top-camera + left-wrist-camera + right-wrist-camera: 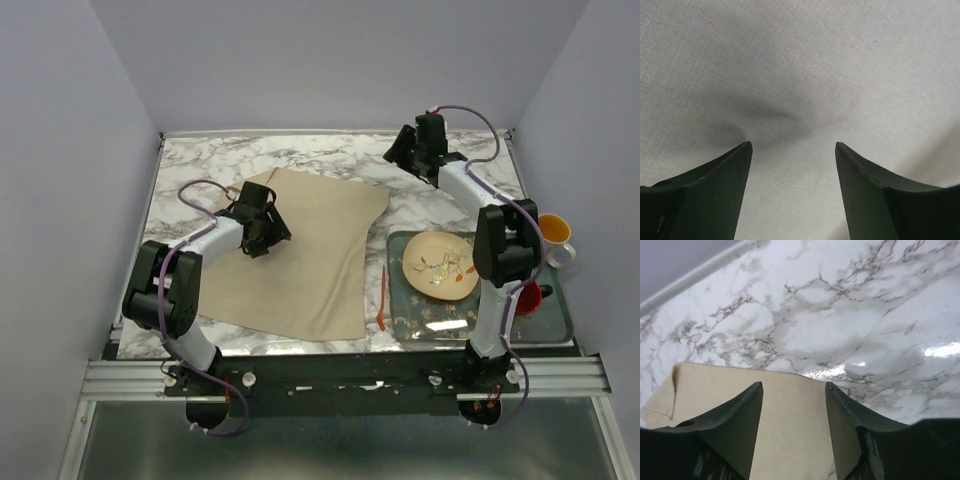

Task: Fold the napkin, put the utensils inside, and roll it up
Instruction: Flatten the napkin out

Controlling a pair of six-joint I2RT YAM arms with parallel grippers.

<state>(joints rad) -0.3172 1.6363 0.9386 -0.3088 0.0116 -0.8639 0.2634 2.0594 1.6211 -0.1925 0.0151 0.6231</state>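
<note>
The tan napkin lies spread on the marble table, with a small fold at its far left corner. My left gripper hovers low over the napkin's left part, jaws open. In the left wrist view the cloth fills the frame and nothing sits between the left gripper's fingers. My right gripper is raised above the table's far right, open and empty. In its wrist view the right gripper looks down on the napkin's far edge. An orange utensil lies on the table between napkin and tray.
A dark grey-green tray at the near right holds a round patterned plate and a red object. A yellow mug stands beside the tray. Bare marble runs to the back wall.
</note>
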